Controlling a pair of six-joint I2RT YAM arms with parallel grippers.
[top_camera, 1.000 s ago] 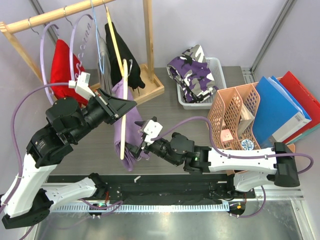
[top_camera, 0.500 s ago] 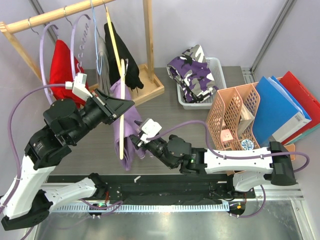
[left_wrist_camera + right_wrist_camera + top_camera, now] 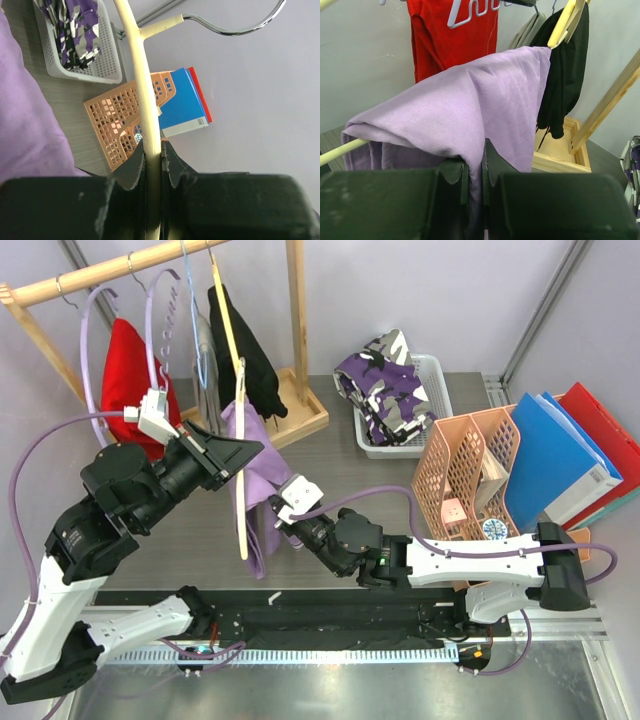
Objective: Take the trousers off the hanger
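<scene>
Left hand [image 3: 153, 159] clamped tight around cream hanger [image 3: 142, 85]. Right hand [image 3: 475, 167] pinched lilac trousers [image 3: 485, 95]. Cloth judged soft, light and limp; best gripped at draped fold.

Two pairs of trousers: one lilac pair [image 3: 256, 455] on one cream hanger [image 3: 242, 535] just in front of the wooden clothes rack [image 3: 297, 320], and one camouflage pair [image 3: 385, 380] in one white basket [image 3: 432, 370] to its right. Three more garments hang on the rack, one each: red garment [image 3: 125, 365], grey garment [image 3: 207, 365], black garment [image 3: 258, 365].
</scene>
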